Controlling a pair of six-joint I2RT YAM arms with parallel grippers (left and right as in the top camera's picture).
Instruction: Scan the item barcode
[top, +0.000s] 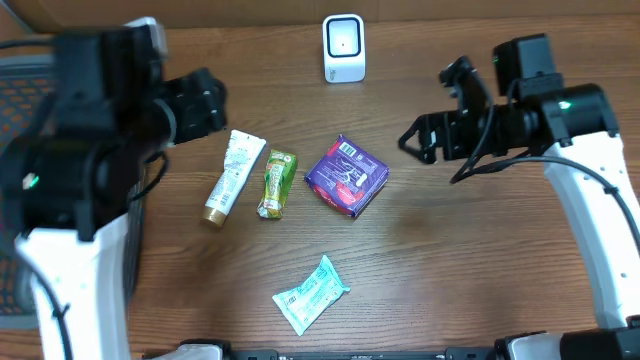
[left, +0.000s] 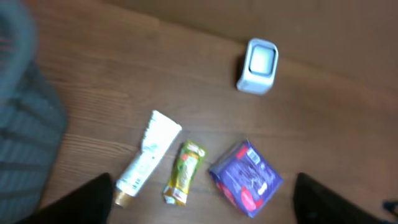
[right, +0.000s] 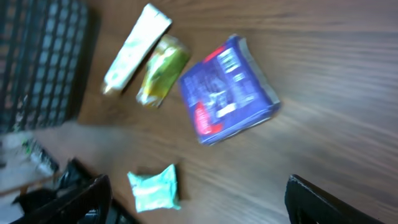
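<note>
Looking down from overhead, we see the left gripper and right gripper above the wooden table, touching nothing. The barcode scanner stands at the far edge; a white tube, green sachet and purple packet lie in a row before it, and a pale green packet lies nearer. From the left wrist, the fingers stand wide apart and empty, with those three items on the table below. From the right wrist, its fingers are likewise spread, holding nothing.
</note>
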